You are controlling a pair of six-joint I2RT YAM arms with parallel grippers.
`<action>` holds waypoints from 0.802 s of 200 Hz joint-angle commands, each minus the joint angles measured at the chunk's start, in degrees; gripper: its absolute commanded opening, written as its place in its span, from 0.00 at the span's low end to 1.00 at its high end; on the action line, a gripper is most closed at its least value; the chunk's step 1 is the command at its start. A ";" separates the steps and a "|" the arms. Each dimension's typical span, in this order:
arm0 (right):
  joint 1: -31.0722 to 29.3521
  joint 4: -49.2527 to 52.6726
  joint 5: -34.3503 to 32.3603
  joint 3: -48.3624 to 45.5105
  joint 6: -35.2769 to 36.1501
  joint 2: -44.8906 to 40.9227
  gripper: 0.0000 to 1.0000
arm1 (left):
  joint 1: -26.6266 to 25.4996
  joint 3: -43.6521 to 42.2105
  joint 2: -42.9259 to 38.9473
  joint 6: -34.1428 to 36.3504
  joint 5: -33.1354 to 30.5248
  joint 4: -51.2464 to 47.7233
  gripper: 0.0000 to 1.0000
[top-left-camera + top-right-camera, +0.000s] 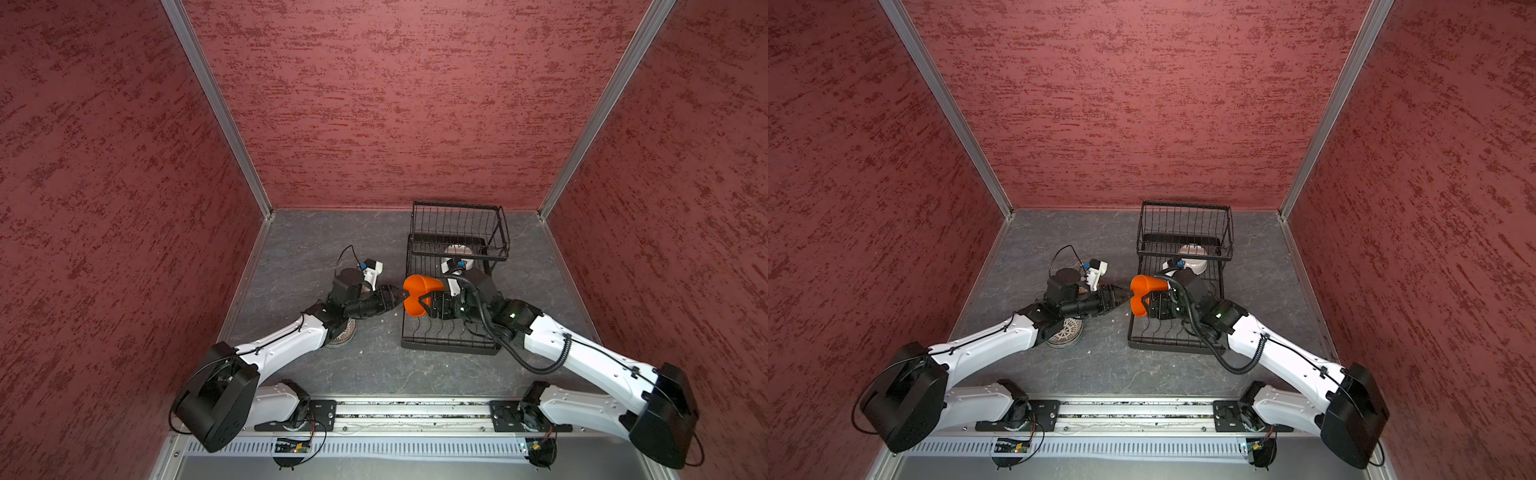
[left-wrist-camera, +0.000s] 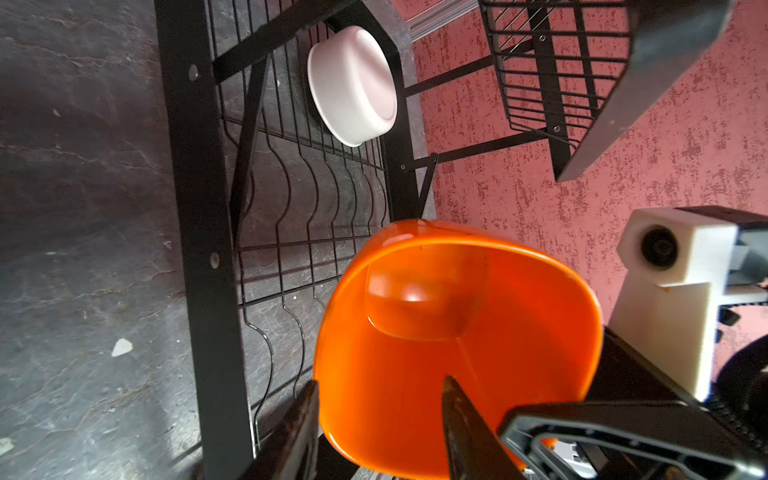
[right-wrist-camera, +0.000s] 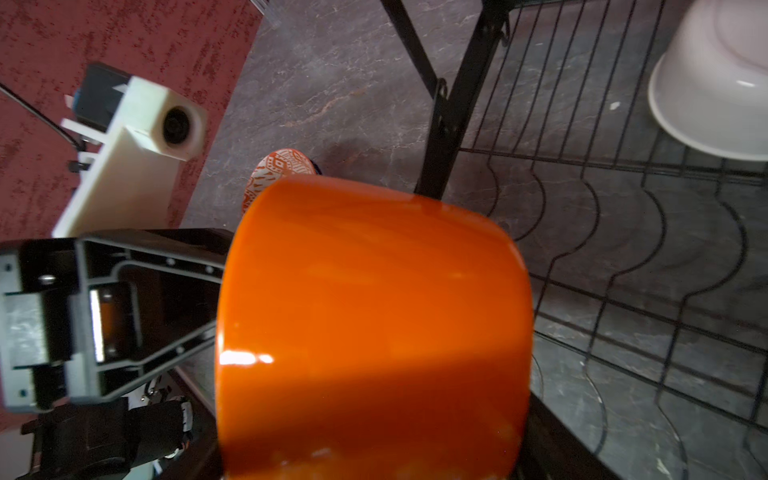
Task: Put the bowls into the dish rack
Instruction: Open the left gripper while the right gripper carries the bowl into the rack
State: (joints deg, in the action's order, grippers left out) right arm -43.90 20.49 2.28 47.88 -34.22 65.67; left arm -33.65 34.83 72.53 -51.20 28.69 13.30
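- One white bowl (image 1: 1196,262) sits in dish rack (image 1: 449,347)
- orange bowl (image 1: 417,286) clamped by right gripper (image 1: 422,300); left gripper (image 1: 405,295) spread astride rim
- patterned bowl (image 1: 340,334) waits on table (image 1: 374,374)

Raised basket (image 1: 457,226) roofs white bowl (image 2: 353,83); orange bowl (image 1: 417,291) hangs over dish rack (image 1: 451,348) left edge; near dividers (image 3: 660,232) free.

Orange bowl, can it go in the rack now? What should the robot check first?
1. Grip of right fingers on orange bowl: ok.
2. Are left fingers clear of its rim: not ok, they are open but straddle it.
3. Bowl fully above dish rack: cannot tell.
4. Nearby curved dividers bare: ok.
5. Is white bowl out of the way: ok, it sits farther back.
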 commanded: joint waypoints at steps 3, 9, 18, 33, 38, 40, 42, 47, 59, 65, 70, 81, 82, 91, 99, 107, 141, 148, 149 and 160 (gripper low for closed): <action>-0.17 2.29 -5.50 0.16 1.66 -0.88 0.69 | 0.06 1.74 -0.44 0.68 0.62 0.36 0.53; -0.13 3.05 -6.35 0.41 2.13 -0.89 0.69 | -0.01 1.84 -0.61 0.91 0.58 0.01 0.56; -0.17 4.36 -7.57 0.93 2.91 -0.89 0.69 | 0.06 1.91 -1.08 1.26 0.27 -0.72 0.61; -0.21 6.71 -10.20 1.76 4.11 -0.65 0.69 | 0.10 2.21 -2.37 1.91 -0.49 -2.58 0.74; -0.17 7.46 -10.87 2.00 4.70 -0.59 0.69 | 0.08 2.33 -3.00 2.25 -0.75 -3.39 0.77; -0.19 7.70 -11.22 2.06 4.86 -0.55 0.69 | 0.10 2.37 -3.29 2.38 -0.81 -3.75 0.79; -0.17 7.98 -11.53 2.16 5.04 -0.55 0.69 | 0.08 2.35 -3.54 2.59 -0.89 -4.06 0.80; -0.22 8.42 -12.27 2.26 5.40 -0.46 0.69 | 0.09 2.50 -4.36 2.97 -1.37 -4.94 0.84; -0.22 9.41 -13.85 2.38 6.20 -0.24 0.69 | 0.16 2.80 -6.52 3.96 -2.60 -7.45 0.92; -0.22 9.85 -14.48 2.61 6.50 -0.04 0.69 | 0.23 2.95 -7.72 4.44 -3.39 -9.08 0.95; -0.20 10.32 -14.93 2.76 6.78 0.19 0.69 | 0.27 3.18 -8.73 5.08 -3.99 -10.44 0.99; -0.17 10.63 -15.40 3.14 7.42 0.80 0.69 | 0.36 4.02 -11.04 6.73 -5.57 -14.03 1.00; -0.20 10.67 -15.39 3.16 7.50 0.83 0.69 | 0.35 4.11 -11.25 6.86 -5.75 -14.41 1.00; -0.20 10.51 -15.60 3.27 8.02 1.23 0.69 | 0.42 5.11 -13.18 8.38 -7.28 -17.84 1.00; -0.22 10.38 -16.05 3.51 8.51 1.69 0.69 | 0.43 6.05 -14.90 9.67 -8.86 -21.02 1.00; -0.29 10.20 -16.46 3.66 9.20 2.21 0.69 | 0.43 6.81 -16.68 10.92 -10.55 -23.90 1.00; -0.51 9.07 -19.06 4.62 12.65 4.47 0.70 | 0.77 6.82 -25.08 13.01 -16.63 -30.17 1.00; -0.71 9.04 -19.86 4.97 13.37 4.85 0.70 | 1.00 6.44 -26.77 13.03 -17.34 -30.74 1.00; -0.77 9.04 -19.99 5.05 13.47 4.88 0.70 | 1.02 6.41 -27.02 13.04 -17.43 -30.86 1.00; -1.13 9.29 -21.37 5.81 14.75 5.46 0.70 | 1.13 5.78 -29.26 13.05 -18.34 -31.90 1.00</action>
State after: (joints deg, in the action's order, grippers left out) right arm -44.23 31.11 -14.11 50.26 -23.24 70.46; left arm -33.17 41.41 47.11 -40.56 15.16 -12.62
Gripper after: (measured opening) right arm 0.797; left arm 0.996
